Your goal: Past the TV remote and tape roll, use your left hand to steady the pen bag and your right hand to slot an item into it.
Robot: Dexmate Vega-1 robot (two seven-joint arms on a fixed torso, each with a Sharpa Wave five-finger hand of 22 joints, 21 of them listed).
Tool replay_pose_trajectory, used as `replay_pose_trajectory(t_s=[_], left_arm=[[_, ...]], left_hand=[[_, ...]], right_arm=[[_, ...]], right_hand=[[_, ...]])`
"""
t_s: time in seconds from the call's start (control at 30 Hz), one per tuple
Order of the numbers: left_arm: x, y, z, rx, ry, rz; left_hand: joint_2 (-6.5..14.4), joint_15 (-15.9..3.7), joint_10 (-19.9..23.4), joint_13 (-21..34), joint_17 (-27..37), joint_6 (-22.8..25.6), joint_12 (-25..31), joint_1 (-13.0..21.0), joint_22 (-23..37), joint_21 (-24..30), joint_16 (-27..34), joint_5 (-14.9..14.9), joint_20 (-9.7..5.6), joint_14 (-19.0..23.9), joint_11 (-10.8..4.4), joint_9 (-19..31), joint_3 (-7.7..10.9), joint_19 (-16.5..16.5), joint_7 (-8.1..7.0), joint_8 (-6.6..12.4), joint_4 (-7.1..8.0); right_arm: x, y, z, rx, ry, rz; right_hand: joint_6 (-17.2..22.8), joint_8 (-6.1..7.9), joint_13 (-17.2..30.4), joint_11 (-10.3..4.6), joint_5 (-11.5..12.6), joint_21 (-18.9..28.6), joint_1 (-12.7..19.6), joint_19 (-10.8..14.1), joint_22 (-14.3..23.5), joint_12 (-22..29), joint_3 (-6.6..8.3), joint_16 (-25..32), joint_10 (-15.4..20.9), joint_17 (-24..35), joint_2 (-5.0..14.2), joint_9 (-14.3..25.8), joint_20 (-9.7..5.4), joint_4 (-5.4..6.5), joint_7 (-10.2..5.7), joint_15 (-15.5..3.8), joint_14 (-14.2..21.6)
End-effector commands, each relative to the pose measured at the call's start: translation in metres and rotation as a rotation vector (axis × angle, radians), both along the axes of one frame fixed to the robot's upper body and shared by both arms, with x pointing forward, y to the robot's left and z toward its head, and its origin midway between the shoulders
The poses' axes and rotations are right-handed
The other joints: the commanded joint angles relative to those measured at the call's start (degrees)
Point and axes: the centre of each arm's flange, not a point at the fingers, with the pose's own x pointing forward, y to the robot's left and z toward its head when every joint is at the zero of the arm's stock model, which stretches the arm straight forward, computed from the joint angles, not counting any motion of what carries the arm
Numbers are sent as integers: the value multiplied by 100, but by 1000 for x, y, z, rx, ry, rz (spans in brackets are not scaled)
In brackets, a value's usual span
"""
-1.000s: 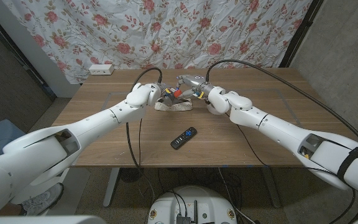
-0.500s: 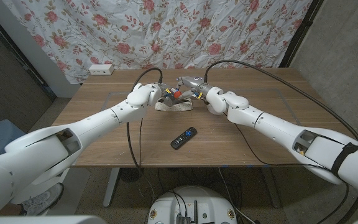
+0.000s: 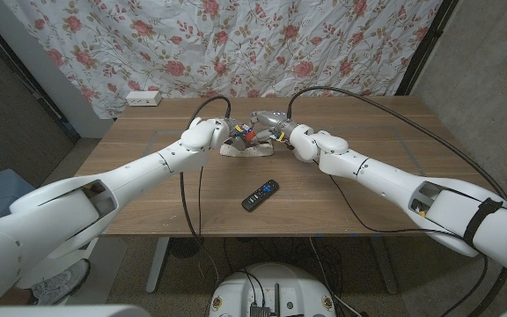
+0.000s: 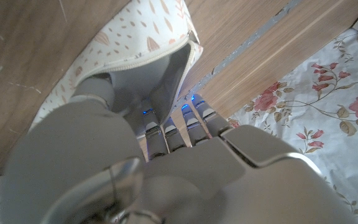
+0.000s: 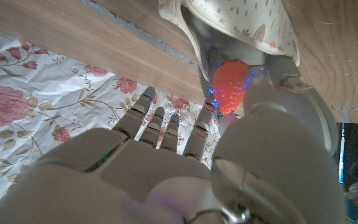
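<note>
right hand (image 3: 271, 126) with strawberry (image 5: 228, 84) shifted closer over pen bag (image 3: 246, 147).

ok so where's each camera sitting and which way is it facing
Head view: on the robot's head, looking down the wooden table; both arms show.
Left wrist view: behind the left hand, facing the cream leaf-patterned fabric pen bag.
Right wrist view: behind the right hand, facing the bag's mouth and a red strawberry-like item.
All share the bag.
</note>
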Motion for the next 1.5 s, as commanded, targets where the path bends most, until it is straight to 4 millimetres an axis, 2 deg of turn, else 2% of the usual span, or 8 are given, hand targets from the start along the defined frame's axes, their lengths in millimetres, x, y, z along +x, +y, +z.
replay_pose_trajectory(t_s=[0.03,0.4,0.7,1.0,1.17,1.27,1.37,1.5], left_arm=[[2,-1,-1,-3,4,-3],[0,-2,-3,-9,3,-2],[-3,-1,-4,-9,0,-1],[-6,-1,-2,-8,-8,0],[-8,0,-1,-7,-17,0],[-9,1,0,-6,-20,1],[-10,1,0,-8,-27,2],[-11,2,2,-4,-35,0]], left_hand=[[2,-330,4,32,16,-2,19,-57,9,4,15,52,-38,-23,33,9,-22,-4,-6,25,12],[20,-329,11,32,16,8,22,-81,10,5,17,51,-45,-17,44,10,-35,-3,-13,30,15],[32,-337,14,31,15,9,23,-94,10,5,17,49,-45,-16,47,11,-43,-2,-10,31,15],[38,-348,11,31,15,11,22,-111,9,5,18,47,-56,-11,29,11,-55,-2,-25,32,12],[40,-341,23,31,15,9,27,-119,9,4,17,46,-48,-12,29,11,-61,-2,-16,31,10],[43,-342,25,31,15,11,27,-123,9,4,19,45,-47,-8,27,11,-64,-2,-16,32,9],[44,-340,30,31,15,14,29,-125,9,5,19,45,-45,-6,26,11,-66,1,-17,33,9],[48,-355,55,31,14,44,37,-131,9,7,22,44,-45,6,5,11,-70,7,-23,45,7]], right_arm=[[2,0,-2,4,18,-6],[-1,-1,-3,8,34,-43],[-3,-5,-4,24,49,-42],[-4,-8,-6,15,73,-43],[-6,-11,-7,13,73,-38],[-6,-13,-7,9,88,-35],[-5,-14,-5,-4,109,-32],[-5,-16,-2,-11,127,-30]], right_hand=[[-161,-127,1,12,-48,8,-45,23,26,-21,-46,-37,-41,29,-87,-64,45,16,8,46,9],[-662,-432,6,42,-56,0,-135,-13,28,-47,-129,-87,-207,16,-243,-226,98,20,-33,148,-55],[-1083,-684,12,119,4,-2,-281,-46,30,-59,-233,-138,-362,7,-425,-338,130,47,80,228,-127],[-1775,-1119,19,236,209,-16,-646,-162,33,-58,-408,-213,-634,13,-617,-469,185,152,222,349,-278],[-1762,-1140,19,260,251,-16,-736,-175,33,-47,-453,-213,-646,16,-651,-483,193,181,222,358,-282],[-1921,-1276,21,283,374,-22,-992,-237,35,-39,-591,-233,-714,23,-734,-515,220,262,246,401,-342],[-2060,-1413,23,347,497,-69,-1263,-467,35,-55,-739,-284,-881,33,-768,-534,342,353,288,489,-506],[-2273,-1563,24,404,591,-75,-1435,-622,34,-77,-848,-319,-1074,41,-774,-540,423,404,334,557,-651]])
